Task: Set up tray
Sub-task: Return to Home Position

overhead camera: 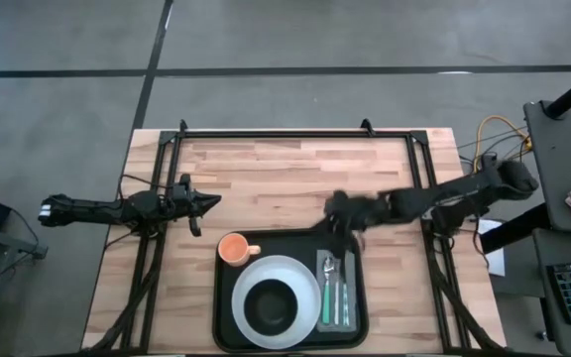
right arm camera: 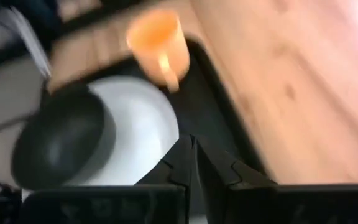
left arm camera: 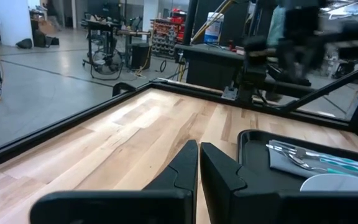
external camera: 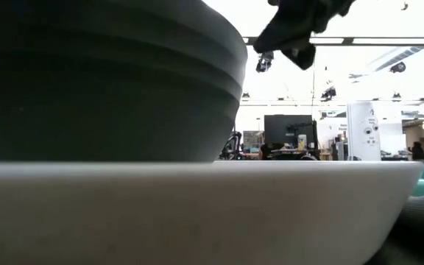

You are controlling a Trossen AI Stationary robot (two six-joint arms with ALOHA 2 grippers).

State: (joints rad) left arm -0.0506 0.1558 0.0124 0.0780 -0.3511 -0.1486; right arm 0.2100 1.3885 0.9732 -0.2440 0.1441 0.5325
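The black tray [overhead camera: 222, 309] lies at the table's near side. On it rest a white plate [overhead camera: 305, 280] with a dark bowl [overhead camera: 269, 307] in it, an orange cup [overhead camera: 232, 248] at the tray's far left corner, and a grey napkin [overhead camera: 335, 315] with cutlery [overhead camera: 331, 283] on the tray's right side. My right gripper [overhead camera: 333, 233] hangs shut over the tray's far edge, touching nothing; its wrist view looks down on the cup [right arm camera: 157, 38], the plate [right arm camera: 145, 134] and the bowl [right arm camera: 61, 140]. My left gripper [overhead camera: 211, 201] is shut, out over the bare wood left of the tray.
Bare wooden tabletop [overhead camera: 295, 169] stretches beyond the tray to the far edge. A black frame [overhead camera: 295, 132] rims the table. In the low view the bowl [external camera: 101, 81] and the plate [external camera: 197, 213] fill the near field, with my right gripper [external camera: 293, 29] above them.
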